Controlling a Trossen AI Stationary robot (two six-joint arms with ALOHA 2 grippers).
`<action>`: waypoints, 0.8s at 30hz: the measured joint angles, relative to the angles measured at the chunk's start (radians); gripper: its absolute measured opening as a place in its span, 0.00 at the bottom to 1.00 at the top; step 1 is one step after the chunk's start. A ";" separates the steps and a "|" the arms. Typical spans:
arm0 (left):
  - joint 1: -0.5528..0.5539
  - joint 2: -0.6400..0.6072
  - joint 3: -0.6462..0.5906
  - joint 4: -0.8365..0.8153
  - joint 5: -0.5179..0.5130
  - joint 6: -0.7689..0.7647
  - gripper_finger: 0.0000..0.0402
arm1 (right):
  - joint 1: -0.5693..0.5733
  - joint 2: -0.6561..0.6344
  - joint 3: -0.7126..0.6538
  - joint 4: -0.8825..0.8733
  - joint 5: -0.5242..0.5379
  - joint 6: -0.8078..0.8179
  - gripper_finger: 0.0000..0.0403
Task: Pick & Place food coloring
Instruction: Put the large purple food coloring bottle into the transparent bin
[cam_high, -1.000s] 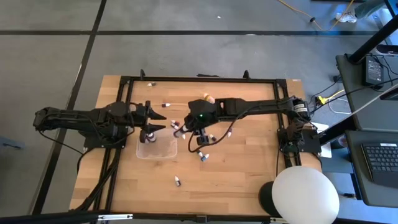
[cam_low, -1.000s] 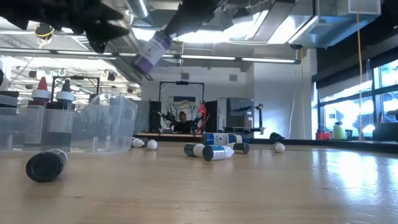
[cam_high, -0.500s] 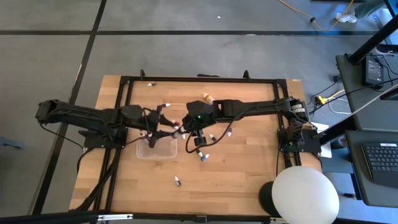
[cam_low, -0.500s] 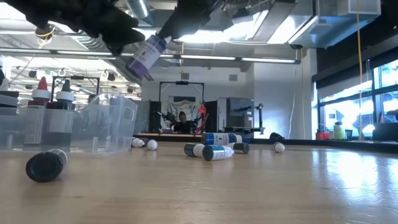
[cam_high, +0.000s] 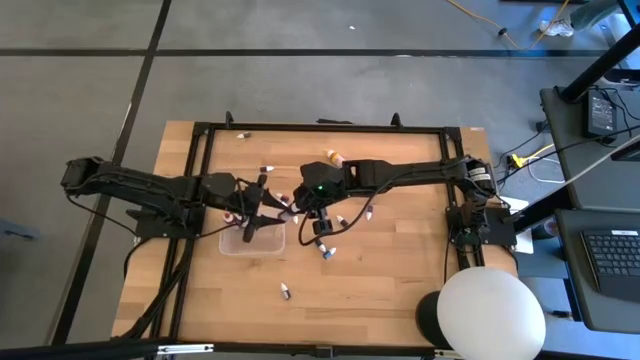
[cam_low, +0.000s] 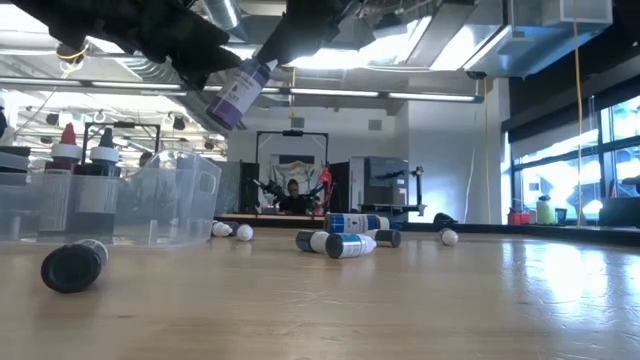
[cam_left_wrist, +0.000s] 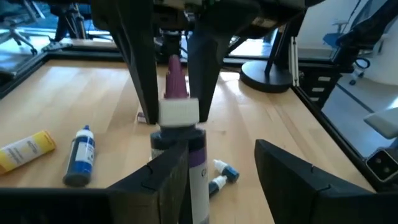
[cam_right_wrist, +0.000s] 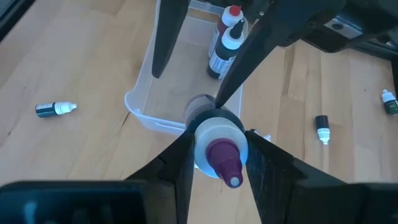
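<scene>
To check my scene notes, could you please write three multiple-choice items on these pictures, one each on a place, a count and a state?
1. Where is the purple-labelled bottle?
A. in the air above the table
B. lying on the table
C. standing in the clear tray

2. How many bottles stand in the clear tray?
A. none
B. five
C. two

3. How is the right gripper?
A. wide open and empty
B. shut on the purple-labelled bottle
C. shut on the tray's rim

Answers:
1 A: the low view shows it held high, clear of the wood.
2 C: the right wrist view shows two upright bottles inside.
3 B: its fingers clamp the bottle's neck.
</scene>
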 joint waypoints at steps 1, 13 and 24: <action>0.000 0.000 0.000 0.007 -0.001 0.000 0.45 | 0.000 0.000 0.000 -0.002 0.000 0.000 0.32; 0.001 0.000 0.000 0.006 -0.091 -0.007 0.53 | 0.006 0.000 0.000 0.005 0.000 0.000 0.32; 0.001 0.000 0.000 0.006 -0.123 -0.065 0.62 | 0.015 0.000 0.000 0.052 0.000 -0.006 0.32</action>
